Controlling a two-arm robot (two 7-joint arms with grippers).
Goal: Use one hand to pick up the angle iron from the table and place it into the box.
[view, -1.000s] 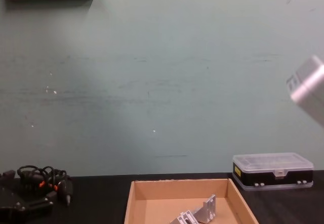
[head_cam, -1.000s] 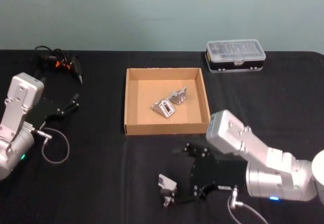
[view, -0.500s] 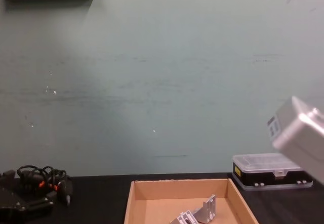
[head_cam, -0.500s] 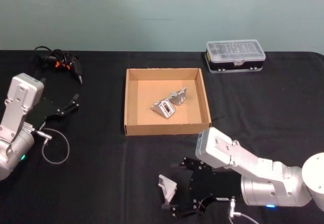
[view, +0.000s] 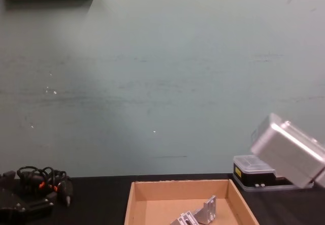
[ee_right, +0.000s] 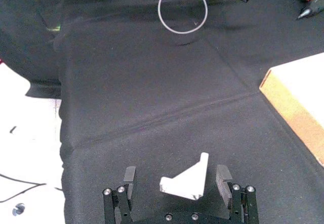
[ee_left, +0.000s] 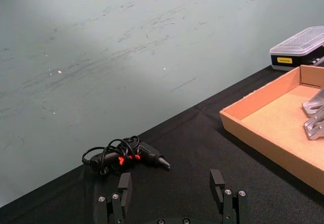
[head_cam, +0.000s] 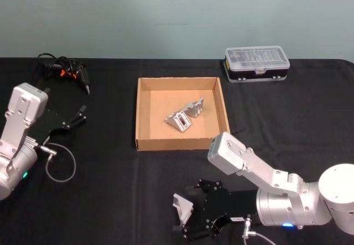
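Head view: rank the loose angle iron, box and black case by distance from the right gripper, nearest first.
1. Loose angle iron: at the near edge, inside the open right gripper.
2. Box: just beyond, mid-table.
3. Black case: far edge, off to the right.

Nothing readable — yellow label [ee_left: 284, 60] on the case [ee_left: 298, 44] too small.
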